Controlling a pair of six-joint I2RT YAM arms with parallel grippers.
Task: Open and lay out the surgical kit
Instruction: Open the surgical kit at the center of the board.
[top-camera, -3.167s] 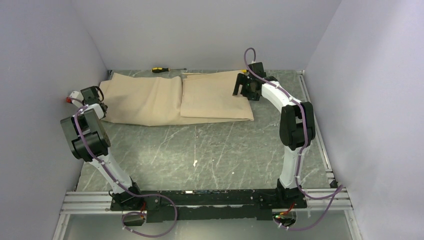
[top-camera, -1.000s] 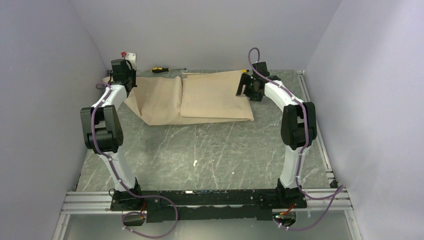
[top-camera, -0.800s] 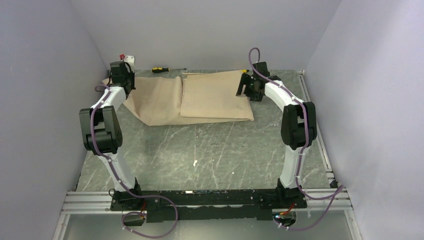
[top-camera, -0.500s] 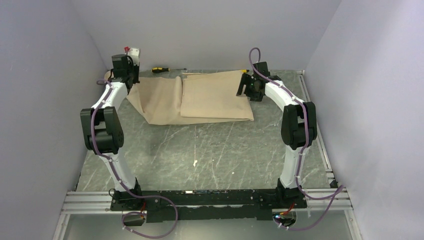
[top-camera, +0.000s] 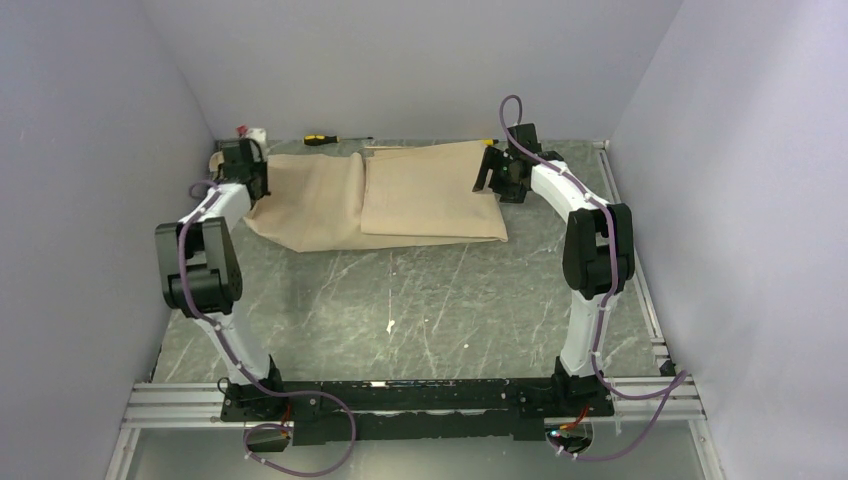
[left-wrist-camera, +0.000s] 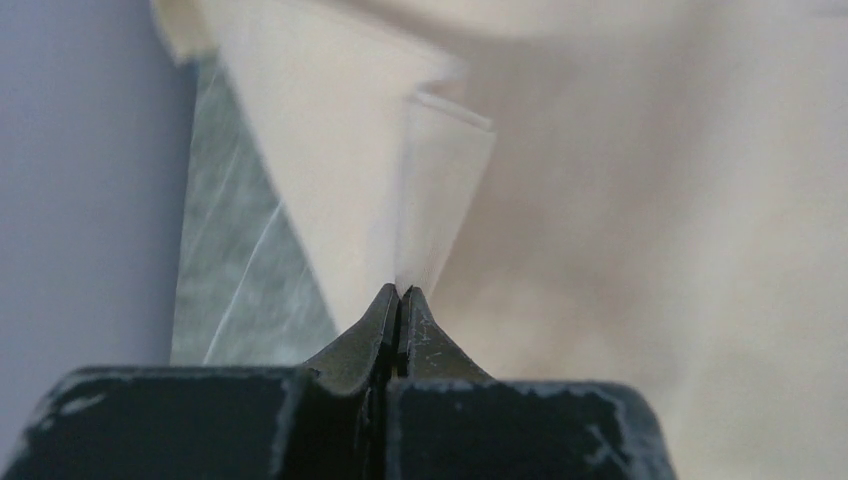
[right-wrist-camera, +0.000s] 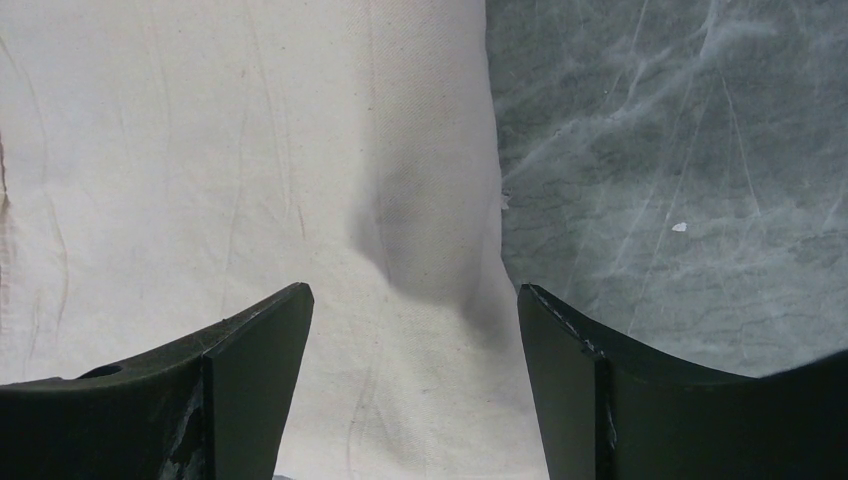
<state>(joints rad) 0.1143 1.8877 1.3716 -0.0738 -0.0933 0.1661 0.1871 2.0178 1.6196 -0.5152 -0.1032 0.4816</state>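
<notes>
Since a moment ago left gripper (left-wrist-camera: 400, 292) has risen at table's 10 o'clock, clamped tight on wrap cloth (top-camera: 400, 200) corner | right gripper (right-wrist-camera: 410, 295) gaping over cloth's 2 o'clock edge, holding nothing | cloth lies at table's (top-camera: 420, 300) 12 o'clock

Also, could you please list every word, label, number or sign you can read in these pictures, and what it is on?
None can be read.
The wrap cloth is plain beige in all three views, with no print.
The screwdriver by the far wall is too small to show any marking.
The table bears only marbled veins.
</notes>
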